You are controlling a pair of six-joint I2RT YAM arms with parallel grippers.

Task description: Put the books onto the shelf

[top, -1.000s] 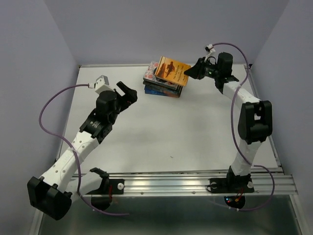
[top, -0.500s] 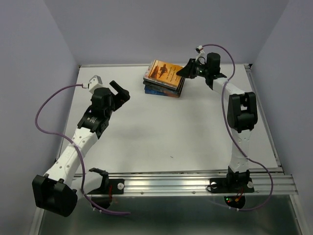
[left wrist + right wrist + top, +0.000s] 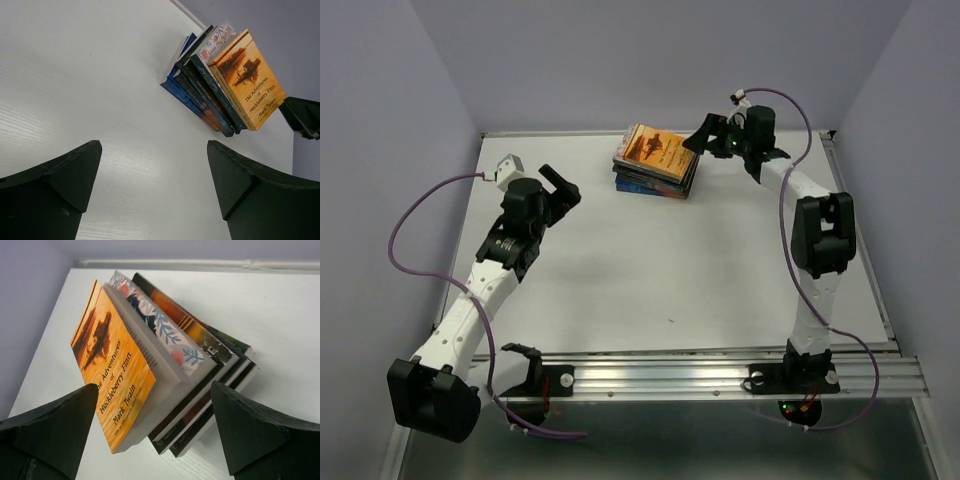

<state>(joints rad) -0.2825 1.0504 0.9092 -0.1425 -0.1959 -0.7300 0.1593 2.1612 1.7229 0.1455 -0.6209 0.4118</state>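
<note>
The books [image 3: 656, 160] lie in a flat stack at the back middle of the white table. On top is an orange "The Adventures of Huckleberry Finn" [image 3: 658, 148], slightly askew. In the right wrist view that orange cover [image 3: 112, 365] overhangs the floral and dark books [image 3: 200, 360] below it. My right gripper [image 3: 702, 138] is open just right of the stack, its jaws wide on either side of the books' near corner and touching nothing. Over bare table to the stack's left, my left gripper [image 3: 563, 187] is open and empty, facing the stack [image 3: 215, 85]. The shelf is out of view.
The purple back wall and the table's raised back edge [image 3: 570, 133] run close behind the stack. Side walls close in left and right. A metal rail [image 3: 720, 378] crosses the near edge. Purple cables [image 3: 405, 235] loop from both wrists.
My right gripper has opened and let go of the orange book, which now rests on top of the stack; the gripper has drawn back slightly right. The left arm has shifted a little left.
</note>
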